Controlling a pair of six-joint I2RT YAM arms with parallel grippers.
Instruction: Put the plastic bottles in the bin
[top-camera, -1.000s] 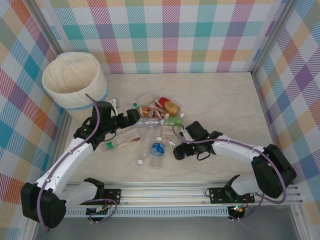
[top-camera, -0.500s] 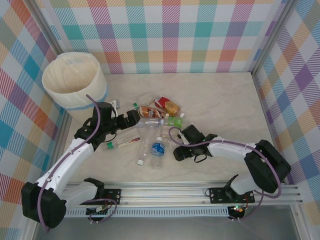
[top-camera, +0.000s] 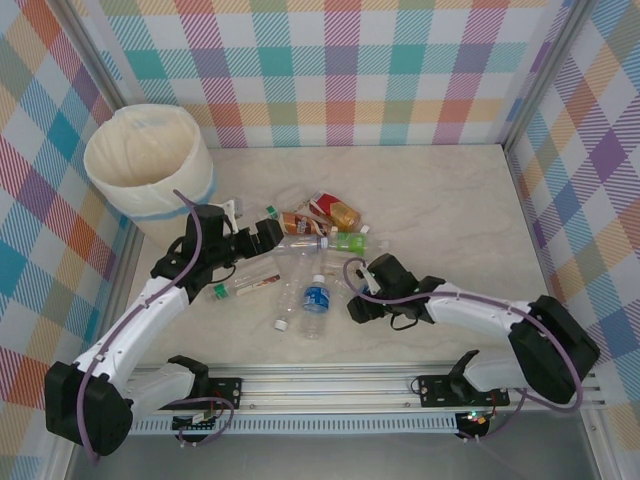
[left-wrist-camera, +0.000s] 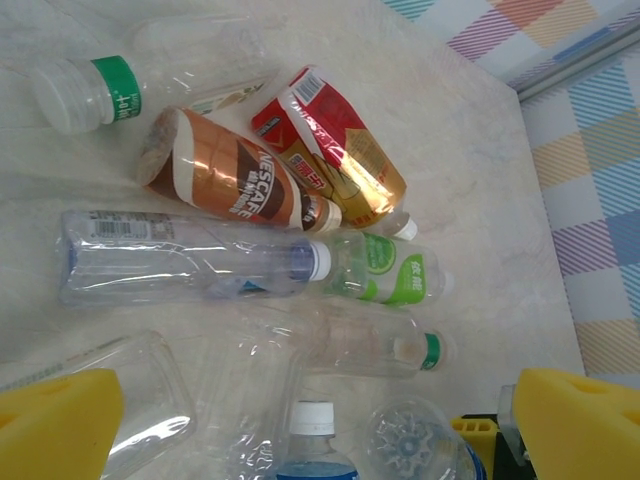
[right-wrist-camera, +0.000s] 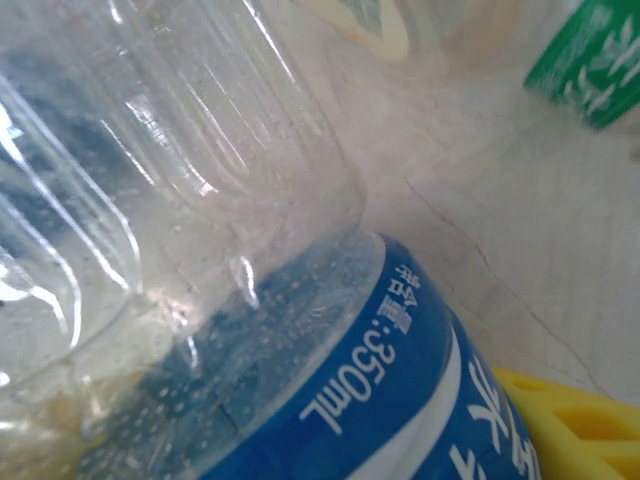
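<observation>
Several plastic bottles (top-camera: 310, 235) lie in a heap mid-table. My left gripper (top-camera: 265, 238) hovers open over the heap's left side, its yellow pads (left-wrist-camera: 55, 420) far apart. Below it lie a brown-labelled bottle (left-wrist-camera: 235, 180), a red-labelled one (left-wrist-camera: 335, 150), a green-labelled one (left-wrist-camera: 390, 270) and a long clear one (left-wrist-camera: 180, 260). A blue-labelled bottle with a white cap (top-camera: 316, 297) lies nearer. My right gripper (top-camera: 357, 303) is closed on a second blue-labelled bottle (right-wrist-camera: 380, 380), which lies on the table between its fingers. The bin (top-camera: 148, 160) stands at the far left.
A thin bottle with a red label and green cap (top-camera: 245, 287) and a clear one (top-camera: 285, 305) lie left of the blue bottle. Checked walls enclose the table on three sides. Bare tabletop (top-camera: 450, 200) stretches to the right of the heap.
My right arm's wrist has shifted a little to the left and toward me, keeping its gripper at the blue-labelled bottle. The left arm has hardly moved.
</observation>
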